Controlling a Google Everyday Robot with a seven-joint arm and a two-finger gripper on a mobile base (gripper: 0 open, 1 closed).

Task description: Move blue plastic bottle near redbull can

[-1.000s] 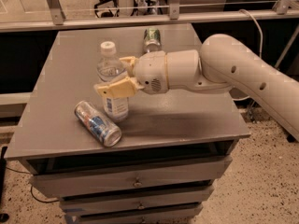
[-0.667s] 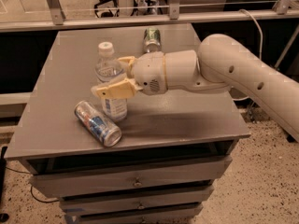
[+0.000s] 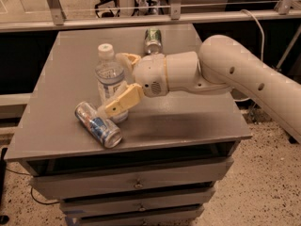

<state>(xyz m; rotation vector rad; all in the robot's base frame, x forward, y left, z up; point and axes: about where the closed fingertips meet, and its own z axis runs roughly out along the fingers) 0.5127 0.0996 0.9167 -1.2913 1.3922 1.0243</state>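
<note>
Your open claw is around the upright bottle, a finger on either side, left of the table's middle. Its label print is unreadable. The blue-and-silver can lies just beside it, toward the front-left corner.

Arm stretched out, wrist level; gripper at blue plastic bottle, fingers open either side.

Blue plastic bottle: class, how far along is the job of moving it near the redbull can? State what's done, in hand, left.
Done: the upright blue plastic bottle is right beside the redbull can, which lies on its side on the table. In hand: nothing; the gripper is open around the bottle. Left: probably only pulling away; whether bottle and can touch is unclear.
</note>
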